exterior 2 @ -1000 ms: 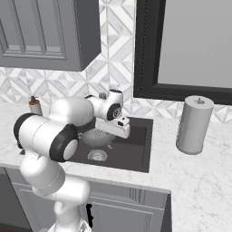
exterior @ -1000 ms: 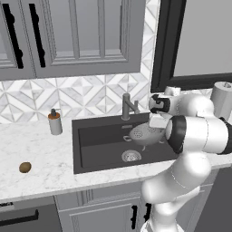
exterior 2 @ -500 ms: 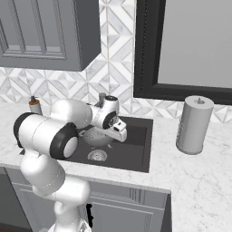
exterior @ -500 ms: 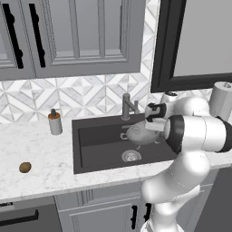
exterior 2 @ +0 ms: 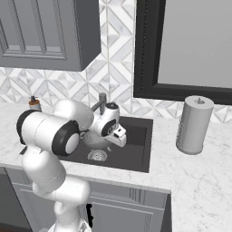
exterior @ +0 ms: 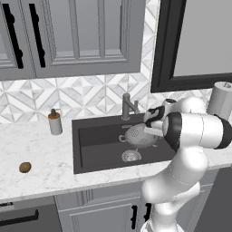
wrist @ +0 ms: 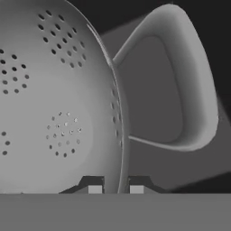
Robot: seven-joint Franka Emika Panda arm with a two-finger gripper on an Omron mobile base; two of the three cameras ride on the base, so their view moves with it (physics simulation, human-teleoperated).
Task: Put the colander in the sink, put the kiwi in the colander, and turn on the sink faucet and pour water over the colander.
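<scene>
The grey perforated colander (exterior: pixel 137 136) sits low inside the dark sink (exterior: pixel 90 149), just above the round drain (exterior: pixel 131 156). My gripper (exterior: pixel 152 130) is shut on the colander's right rim. In the hand view the rim passes between my fingertips (wrist: pixel 94 188) and the gripper (wrist: pixel 115 188), with the colander bowl (wrist: pixel 54 99) on the left and a loop handle (wrist: pixel 194 90) on the right. From the right base view the colander (exterior 2: pixel 92 138) shows partly behind my arm, near the gripper (exterior 2: pixel 111 137). The sink faucet (exterior: pixel 127 106) stands behind the basin. The brown kiwi (exterior: pixel 25 167) lies on the counter far left.
A soap dispenser (exterior: pixel 55 123) stands on the marble counter left of the sink. A paper towel roll (exterior 2: pixel 194 125) stands on the counter right of the sink. Wall cabinets hang above, and a dark-framed window is to the right of the sink faucet (exterior 2: pixel 102 102).
The arm has carried the colander slightly leftward in the sink. The gripper stayed shut on the rim.
</scene>
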